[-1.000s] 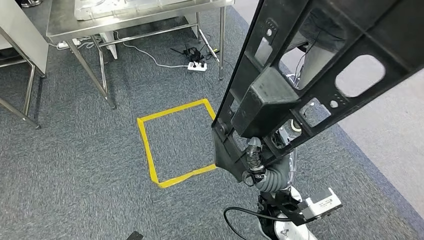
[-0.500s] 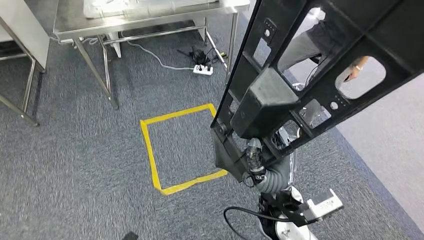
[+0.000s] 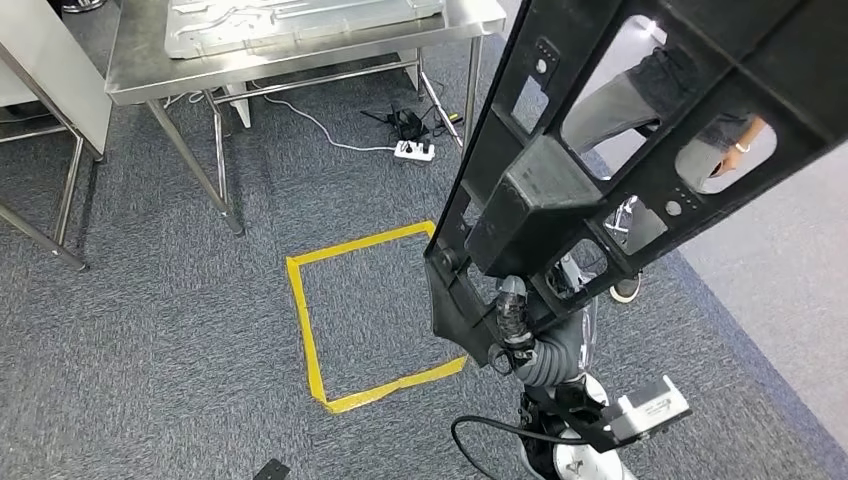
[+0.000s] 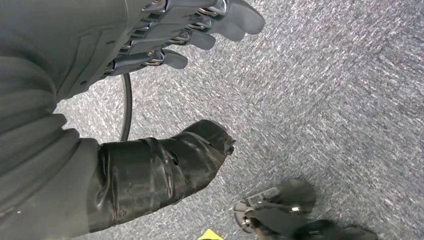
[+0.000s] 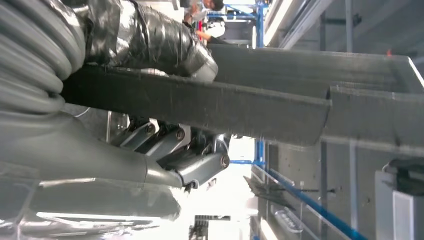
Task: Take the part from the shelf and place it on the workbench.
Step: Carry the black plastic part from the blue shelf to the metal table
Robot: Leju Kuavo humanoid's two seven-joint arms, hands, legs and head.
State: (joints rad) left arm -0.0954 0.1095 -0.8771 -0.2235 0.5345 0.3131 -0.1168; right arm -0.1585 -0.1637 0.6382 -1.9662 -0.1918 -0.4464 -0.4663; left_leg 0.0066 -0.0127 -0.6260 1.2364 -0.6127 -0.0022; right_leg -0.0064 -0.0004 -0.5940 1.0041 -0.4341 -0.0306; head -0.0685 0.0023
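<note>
Right hand (image 3: 512,318): thumb over one face of the part's (image 3: 640,130) lower edge, fingers (image 5: 195,160) curled under the opposite face, so it grips the part. Part is a long black plastic frame with cut-out windows, a boxy block mid-span and small holes, held tilted and rising up and to the right from the hand, above the carpet. Left hand (image 4: 165,35): fingers apart, holding nothing, over grey carpet (image 4: 325,100). Yellow tape square (image 3: 360,310) on floor left of the part. Steel surface (image 3: 300,50) further off.
</note>
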